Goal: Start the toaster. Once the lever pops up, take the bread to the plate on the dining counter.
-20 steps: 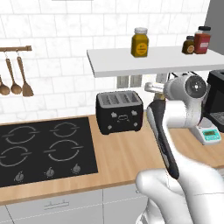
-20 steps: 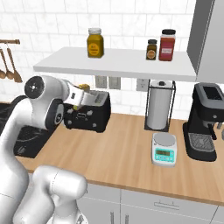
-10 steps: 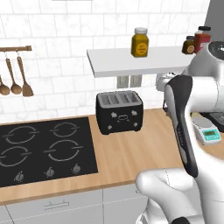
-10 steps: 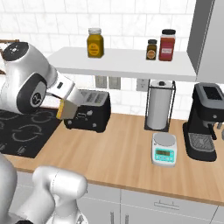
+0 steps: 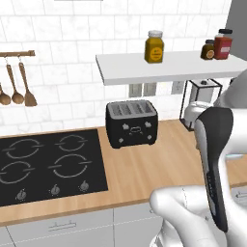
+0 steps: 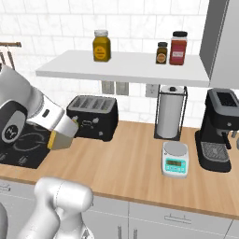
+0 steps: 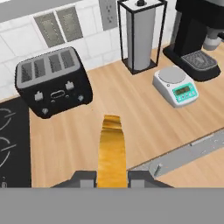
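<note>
Wood worktop (image 5: pixel 154 164) along a white tiled wall. Toaster (image 5: pixel 131 123) sits at the back, just right of the black hob (image 5: pixel 48 166), slots empty on top, two small levers and knobs on its front. Right of it: paper towel holder (image 6: pixel 170 112), a small white scale (image 6: pixel 175 159) nearer the front edge, then the black coffee machine (image 6: pixel 223 130) at far right. Shelf (image 6: pixel 126 67) above carries a yellow jar (image 6: pixel 101 45), a small dark jar (image 6: pixel 161 52) and a red jar (image 6: pixel 178 47). Wooden spoons (image 5: pixel 17 87) hang above the hob.

Bread (image 7: pixel 112 151) is off the toaster, held edge-on in the gripper (image 7: pixel 112 178); jaws part closed, pinching the slice from both sides, crust pointing away from the hand. In the hand view the slice hangs above bare worktop in front of the toaster, well apart from it. Arm is folded back, forearm raised in front of the base, hand tilted down toward the counter.
</note>
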Motion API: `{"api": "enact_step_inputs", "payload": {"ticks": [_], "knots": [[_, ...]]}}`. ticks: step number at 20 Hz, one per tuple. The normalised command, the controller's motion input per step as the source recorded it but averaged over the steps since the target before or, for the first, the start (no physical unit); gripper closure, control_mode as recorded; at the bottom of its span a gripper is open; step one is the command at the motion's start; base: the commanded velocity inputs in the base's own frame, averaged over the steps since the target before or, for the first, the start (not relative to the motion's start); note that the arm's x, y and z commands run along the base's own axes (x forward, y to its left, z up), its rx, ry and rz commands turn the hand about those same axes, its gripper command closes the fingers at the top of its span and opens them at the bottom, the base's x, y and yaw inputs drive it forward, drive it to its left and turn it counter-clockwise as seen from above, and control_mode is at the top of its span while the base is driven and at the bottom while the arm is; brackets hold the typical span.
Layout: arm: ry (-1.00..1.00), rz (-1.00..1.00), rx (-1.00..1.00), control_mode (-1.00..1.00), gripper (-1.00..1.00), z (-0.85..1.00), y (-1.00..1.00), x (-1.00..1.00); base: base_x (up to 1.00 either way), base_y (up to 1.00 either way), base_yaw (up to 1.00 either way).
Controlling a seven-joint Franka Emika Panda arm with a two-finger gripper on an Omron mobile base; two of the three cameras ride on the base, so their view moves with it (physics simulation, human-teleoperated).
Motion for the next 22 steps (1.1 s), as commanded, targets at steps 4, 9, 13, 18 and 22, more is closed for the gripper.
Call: {"api": "enact_step_inputs", "payload": {"ticks": [4, 9, 13, 18, 22], "knots": [[0.00, 0.00, 0.00, 1.00, 1.00, 0.00, 0.00, 0.00, -0.91, 0.00, -0.10], [0.00, 0.00, 0.00, 1.00, 1.00, 0.00, 0.00, 0.00, -0.94, 0.00, -0.25], [0.00, 0.00, 0.00, 1.00, 1.00, 0.00, 0.00, 0.00, -0.05, 0.00, -0.87], [0.00, 0.00, 0.00, 1.00, 1.00, 0.00, 0.00, 0.00, 0.00, 0.00, -1.00], [0.00, 0.00, 0.00, 1.00, 1.00, 0.00, 0.00, 0.00, 0.00, -0.01, -0.97]]}}
